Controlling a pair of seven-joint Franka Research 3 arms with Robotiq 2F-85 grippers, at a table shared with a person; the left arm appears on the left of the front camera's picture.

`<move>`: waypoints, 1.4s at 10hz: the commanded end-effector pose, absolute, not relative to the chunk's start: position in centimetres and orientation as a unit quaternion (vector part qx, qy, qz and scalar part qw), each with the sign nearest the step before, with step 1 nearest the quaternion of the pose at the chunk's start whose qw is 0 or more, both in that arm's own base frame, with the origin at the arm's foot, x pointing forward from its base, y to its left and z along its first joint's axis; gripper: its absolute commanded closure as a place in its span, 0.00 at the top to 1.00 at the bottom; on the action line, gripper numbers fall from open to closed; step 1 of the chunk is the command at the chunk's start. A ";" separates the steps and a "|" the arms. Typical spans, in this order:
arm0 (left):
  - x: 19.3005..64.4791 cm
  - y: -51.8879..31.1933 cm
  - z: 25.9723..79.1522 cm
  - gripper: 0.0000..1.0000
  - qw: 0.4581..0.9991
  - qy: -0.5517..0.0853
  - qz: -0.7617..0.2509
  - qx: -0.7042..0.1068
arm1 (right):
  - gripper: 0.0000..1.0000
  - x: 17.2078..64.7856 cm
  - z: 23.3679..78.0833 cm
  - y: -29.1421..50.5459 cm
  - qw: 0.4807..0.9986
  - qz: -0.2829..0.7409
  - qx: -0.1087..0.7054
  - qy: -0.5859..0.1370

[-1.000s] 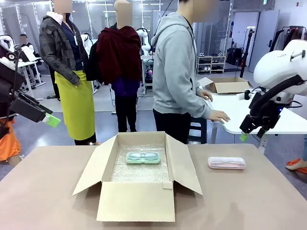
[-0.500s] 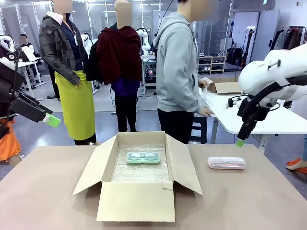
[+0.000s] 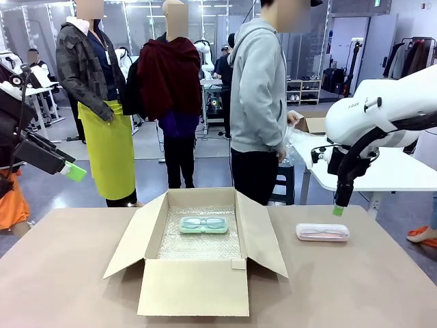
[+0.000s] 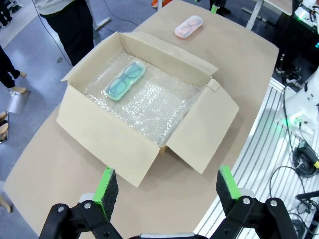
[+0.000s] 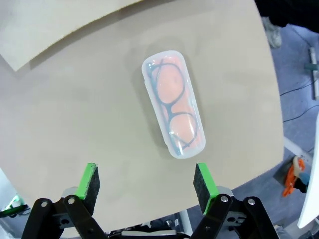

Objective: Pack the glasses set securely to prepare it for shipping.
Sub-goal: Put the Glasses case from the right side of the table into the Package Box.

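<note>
The right gripper (image 5: 147,179), wide open and empty, hangs well above the pink case (image 5: 173,104), whose length lies across its closing line. The left gripper (image 4: 162,186) is farther off.

From my station, the box (image 3: 194,287) sat in the middle of the table (image 3: 61,273), its flaps spread outward on every side. Inside it, on the bubble wrap (image 3: 198,249), the boxed glasses case (image 3: 203,225) lay crosswise, close to the far wall. The loose glasses case (image 3: 322,232) lay on the table to the right of the box, apart from the right flap and toward the far edge. My right gripper (image 3: 338,210) hung above that case, clear of it. My left gripper (image 3: 75,171) was raised off the table's left side, well apart from the box. A person (image 3: 258,89) stood beyond the far edge, behind the box.
</note>
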State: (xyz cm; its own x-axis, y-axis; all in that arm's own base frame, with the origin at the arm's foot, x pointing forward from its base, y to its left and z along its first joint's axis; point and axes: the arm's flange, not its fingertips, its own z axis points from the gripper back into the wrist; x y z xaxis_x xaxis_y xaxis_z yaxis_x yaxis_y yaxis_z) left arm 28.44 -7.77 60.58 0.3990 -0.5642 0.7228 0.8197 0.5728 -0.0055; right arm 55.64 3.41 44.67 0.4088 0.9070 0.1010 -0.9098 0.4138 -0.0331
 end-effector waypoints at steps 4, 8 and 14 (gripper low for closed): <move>28.4 -7.7 60.7 1.00 0.814 -0.349 -0.426 -0.186 | 0.95 55.6 44.7 3.4 0.839 0.541 0.014 -0.051; 28.4 -7.7 60.7 1.00 0.814 -0.349 -0.426 -0.186 | 0.95 57.1 41.9 3.9 0.764 0.642 0.014 -0.067; 28.4 -7.7 60.7 1.00 0.814 -0.349 -0.426 -0.186 | 0.95 60.3 36.4 4.2 0.744 0.666 -0.025 -0.037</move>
State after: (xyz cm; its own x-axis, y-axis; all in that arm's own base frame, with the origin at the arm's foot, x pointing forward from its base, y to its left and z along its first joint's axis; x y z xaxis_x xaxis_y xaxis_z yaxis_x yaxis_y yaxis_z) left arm 28.45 -7.77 60.58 0.3991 -0.5641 0.7228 0.8197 0.5728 -0.0055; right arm 59.72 4.23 36.36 0.1384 0.9901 0.0254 -0.9883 0.1397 -0.0605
